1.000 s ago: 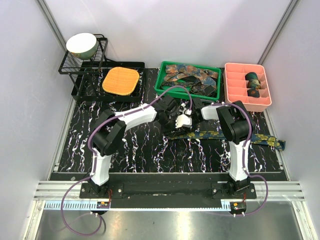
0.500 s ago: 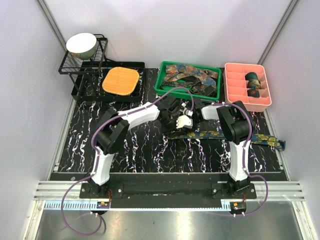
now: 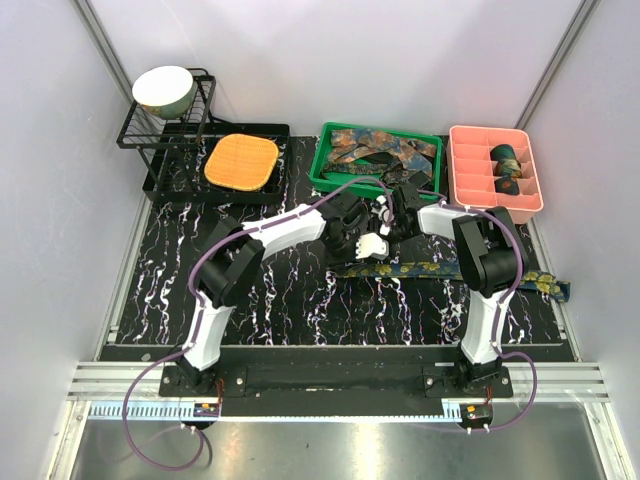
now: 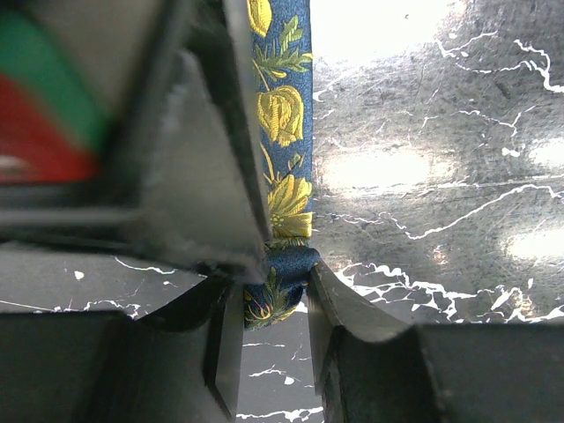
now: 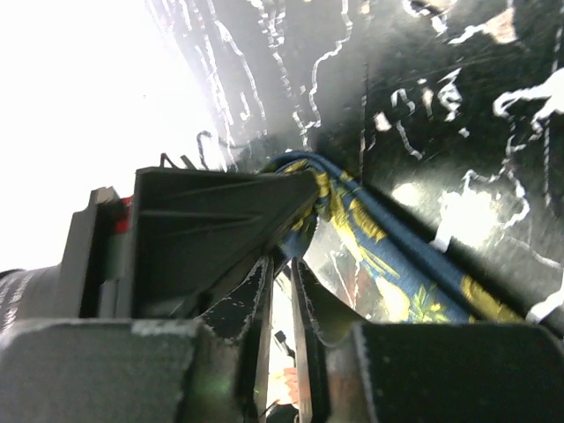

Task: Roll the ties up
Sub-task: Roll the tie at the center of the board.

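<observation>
A dark navy tie with a gold floral pattern lies flat across the black marbled mat, running right to the table's edge. My left gripper is at its left end. In the left wrist view my left gripper is shut on the tie's folded end, and the strip runs away from it. My right gripper is close beside the left one. In the right wrist view my right gripper has its jaws almost together, with the tie at their tips.
A green bin of loose ties stands at the back centre. A pink divided tray holding rolled ties is at the back right. An orange waffle pad and a black rack with a bowl are at the back left.
My left gripper has reached a little further right over the tie's end. My right gripper and forearm have shifted right and toward the back.
</observation>
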Controlling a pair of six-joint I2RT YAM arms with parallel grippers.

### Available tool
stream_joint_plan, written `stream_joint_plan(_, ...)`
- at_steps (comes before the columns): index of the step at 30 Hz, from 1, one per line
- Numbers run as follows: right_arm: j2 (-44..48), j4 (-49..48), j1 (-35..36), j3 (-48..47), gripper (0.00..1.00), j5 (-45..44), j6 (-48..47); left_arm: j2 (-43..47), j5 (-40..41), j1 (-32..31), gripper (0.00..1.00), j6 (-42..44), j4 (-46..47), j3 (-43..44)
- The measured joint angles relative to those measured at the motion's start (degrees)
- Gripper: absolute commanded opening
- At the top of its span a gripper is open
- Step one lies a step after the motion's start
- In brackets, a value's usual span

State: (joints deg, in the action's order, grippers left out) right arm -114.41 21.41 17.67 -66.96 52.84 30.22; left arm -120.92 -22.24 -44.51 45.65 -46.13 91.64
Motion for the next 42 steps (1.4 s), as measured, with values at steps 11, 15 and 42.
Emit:
stream_joint_plan(11,0.55,-4.33,-0.33,3.04,0.34,1.27,0.94,-0.31,0.61,-0.15,0.33,0.44,-0.76,0.5)
stream_joint_plan(15,0.55,-10.67,0.22,6.54,0.34,2.49,3.65,-0.33,0.66,-0.2,0.33,0.46,-0.87,0.61)
stream_joint_plan(42,-1.95,-40.59,1.25,16.11,0.02,7.74,17.29,-0.33,1.92,0.11,0.33,0.39,-1.29,0.63)
